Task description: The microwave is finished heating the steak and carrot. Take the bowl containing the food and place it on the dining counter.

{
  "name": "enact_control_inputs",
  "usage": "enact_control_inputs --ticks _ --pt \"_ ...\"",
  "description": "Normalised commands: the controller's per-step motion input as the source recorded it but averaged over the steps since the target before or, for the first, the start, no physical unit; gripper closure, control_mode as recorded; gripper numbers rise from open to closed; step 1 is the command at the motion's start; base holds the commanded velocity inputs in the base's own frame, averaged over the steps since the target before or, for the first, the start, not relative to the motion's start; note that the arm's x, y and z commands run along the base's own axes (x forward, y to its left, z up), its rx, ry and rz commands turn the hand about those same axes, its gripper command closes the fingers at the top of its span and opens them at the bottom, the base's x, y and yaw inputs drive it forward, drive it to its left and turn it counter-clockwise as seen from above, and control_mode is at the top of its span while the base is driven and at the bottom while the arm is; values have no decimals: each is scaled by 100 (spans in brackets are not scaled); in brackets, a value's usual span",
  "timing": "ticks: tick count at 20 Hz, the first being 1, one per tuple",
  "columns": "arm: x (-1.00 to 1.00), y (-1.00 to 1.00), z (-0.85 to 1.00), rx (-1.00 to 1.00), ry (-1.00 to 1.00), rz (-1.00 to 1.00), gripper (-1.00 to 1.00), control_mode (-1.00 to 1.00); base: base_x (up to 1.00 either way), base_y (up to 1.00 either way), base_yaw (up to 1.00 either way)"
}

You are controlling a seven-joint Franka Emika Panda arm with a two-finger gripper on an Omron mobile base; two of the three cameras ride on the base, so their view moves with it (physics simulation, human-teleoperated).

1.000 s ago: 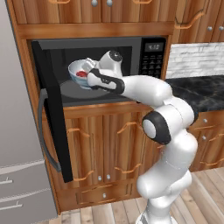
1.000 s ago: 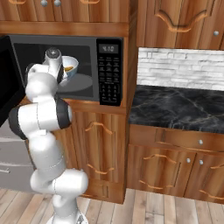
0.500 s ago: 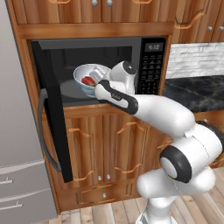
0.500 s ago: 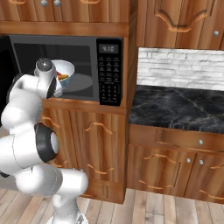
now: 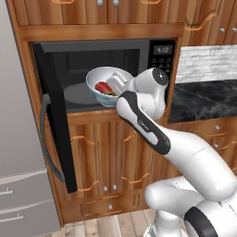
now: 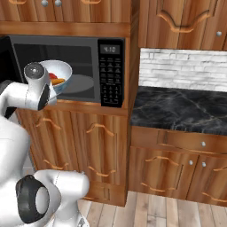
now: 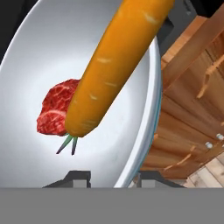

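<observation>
The black microwave [image 5: 159,58] stands open, its door [image 5: 56,129] swung out to the left. My gripper [image 5: 118,86] is shut on the rim of the white bowl [image 5: 102,79], holding it tilted at the mouth of the oven cavity, just above the ledge. In the bowl lie the red-brown steak [image 5: 102,87] and the orange carrot [image 5: 111,93]. The right base view shows the bowl [image 6: 61,71] behind my wrist. In the hand view my gripper [image 7: 111,177] pinches the bowl's [image 7: 48,57] edge, with the carrot [image 7: 118,61] lying over the steak [image 7: 54,111]. The dining counter is out of view.
A black marble countertop [image 6: 181,111] with a white brick backsplash [image 6: 184,68] lies right of the microwave [image 6: 111,66]. Wood cabinets [image 5: 106,152] run below and above. A grey fridge [image 5: 18,139] stands at the left. The glass turntable [image 6: 84,83] sits inside the oven.
The arm has drawn back and its elbow has swung right and low. The bowl has come outward, a little right and down, from inside the oven to its mouth.
</observation>
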Motion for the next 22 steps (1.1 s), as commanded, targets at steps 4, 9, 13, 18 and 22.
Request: enact_control_inputs --ticks 4,9,13,18,22 --pt "-100 -39 34 0 0 0 100 -100 0 0 0" --pt "-100 -28 9 -2 0 0 100 -100 0 0 0" --pt "-82 -2 0 -10 4 0 100 -100 0 0 0" --pt "0 0 0 -2 2 0 100 -100 0 0 0" --pt "0 0 0 0 0 0 100 100 -4 -5 0"
